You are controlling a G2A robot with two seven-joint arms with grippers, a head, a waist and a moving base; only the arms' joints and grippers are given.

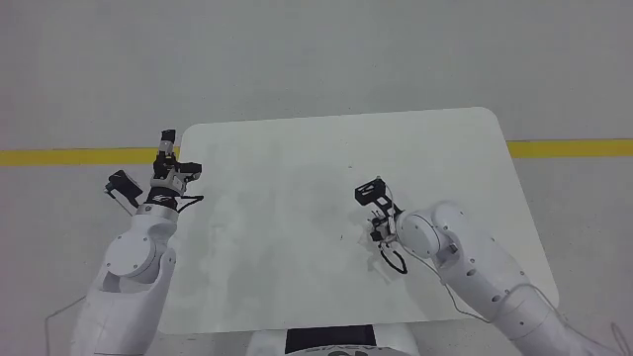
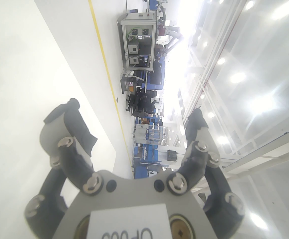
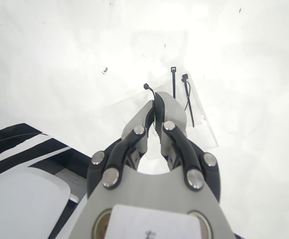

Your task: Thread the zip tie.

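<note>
One zip tie [image 3: 146,86] gripped, unthreaded
Your right gripper [image 3: 154,102] pinches it at 4 o'clock; bring your left gripper [image 2: 134,110] (spread, empty, 9 o'clock) across

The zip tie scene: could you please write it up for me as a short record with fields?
Surface: white rounded tabletop
Right claw: shut on a thin black plastic zip tie, whose head end sticks out past the tips
Spares: one spare black zip tie and a second spare black zip tie, lying apart on a clear flat plastic tray
Left claw: open, empty, at the tabletop's edge
Threading: not yet done, as far as visible
</note>
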